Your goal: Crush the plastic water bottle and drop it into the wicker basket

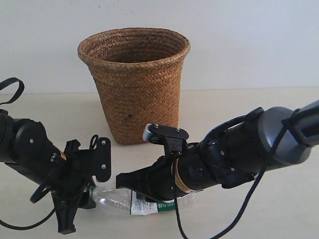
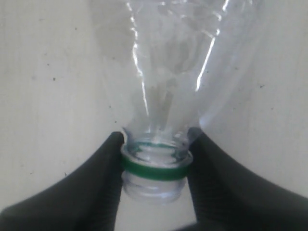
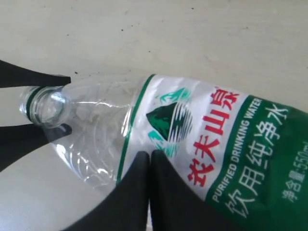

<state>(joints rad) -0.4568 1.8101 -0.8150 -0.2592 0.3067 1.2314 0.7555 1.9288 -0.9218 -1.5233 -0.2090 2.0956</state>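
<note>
plastic water bottle [image 1: 119,199] lies on its side near the bench [image 1: 239,114] front edge. Neck points to the left edge, base to the right edge, mouth open. left gripper [image 2: 154,161] is clamped on the neck, one finger on each side at the green ring [image 2: 154,169]. right gripper [image 3: 149,159] has its fingers together, tips at the label [image 3: 207,144] edge next to the clear shoulder. Can't tell if they press on it. Shoulder plastic looks creased. wicker basket [image 1: 139,99] stands upright toward the rear edge, behind the bottle and apart from it.
</note>
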